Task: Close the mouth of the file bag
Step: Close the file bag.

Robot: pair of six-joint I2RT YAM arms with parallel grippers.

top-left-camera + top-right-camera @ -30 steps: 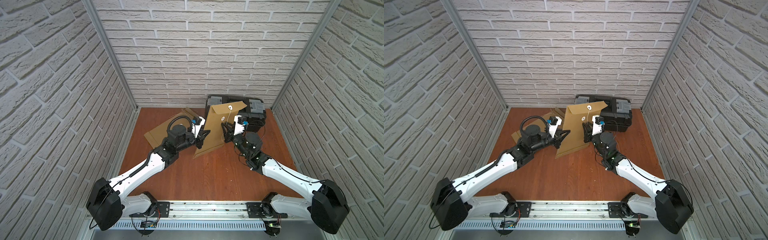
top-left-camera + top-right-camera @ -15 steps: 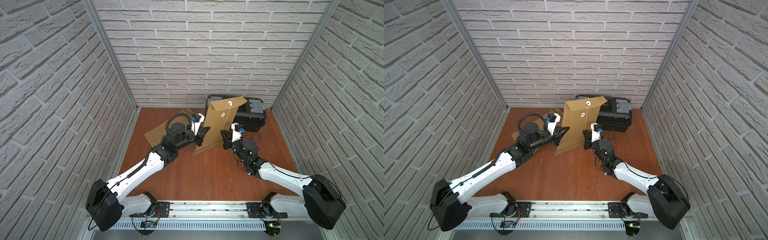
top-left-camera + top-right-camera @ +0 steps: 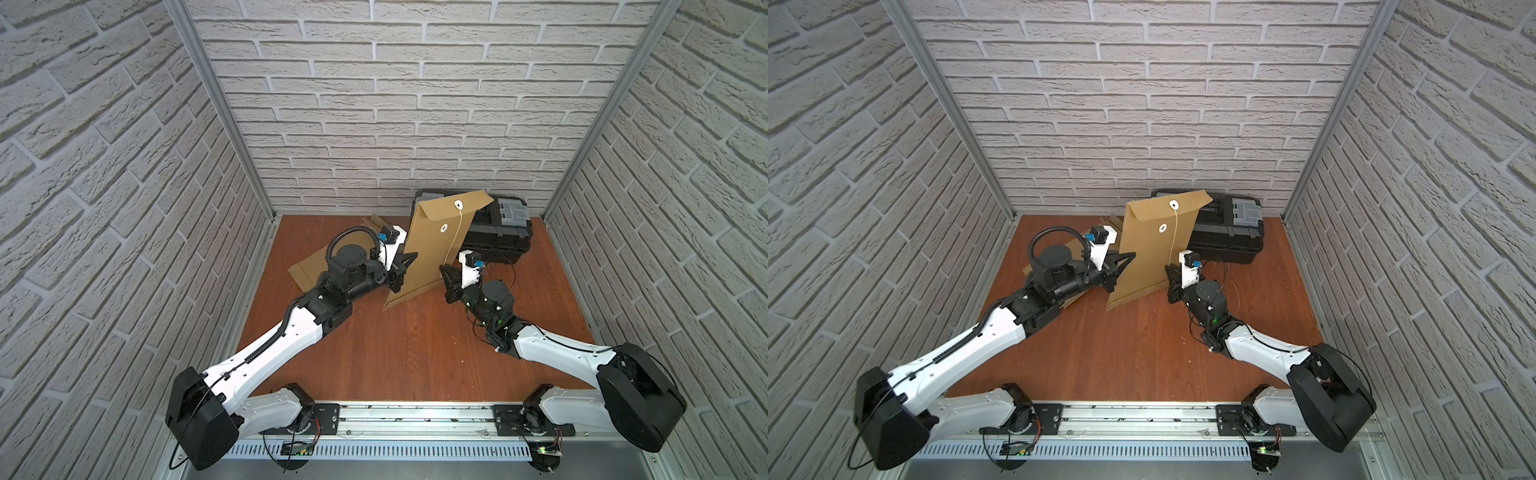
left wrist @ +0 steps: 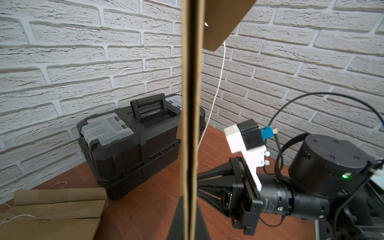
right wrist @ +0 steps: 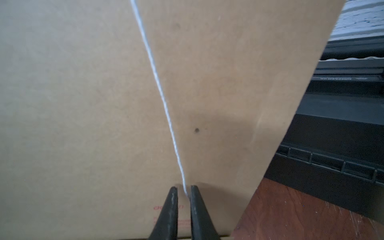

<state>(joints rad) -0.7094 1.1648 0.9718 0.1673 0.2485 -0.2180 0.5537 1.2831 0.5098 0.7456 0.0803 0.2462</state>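
The right gripper [image 5: 184, 192], slightly open around the white string [image 3: 454, 235], now sits lower with the string running down the file bag [image 3: 428, 249], which the left gripper [image 3: 402, 270] clamps upright before the toolbox [image 3: 498, 232], ready for winding.

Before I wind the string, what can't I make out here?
- Most of left fingers: left wrist view, cut by frame edge.
- End of string: right wrist view, between right fingers.
- Red print on bag: right wrist view, blurred.
- Toolbox: both top views, partly behind bag.
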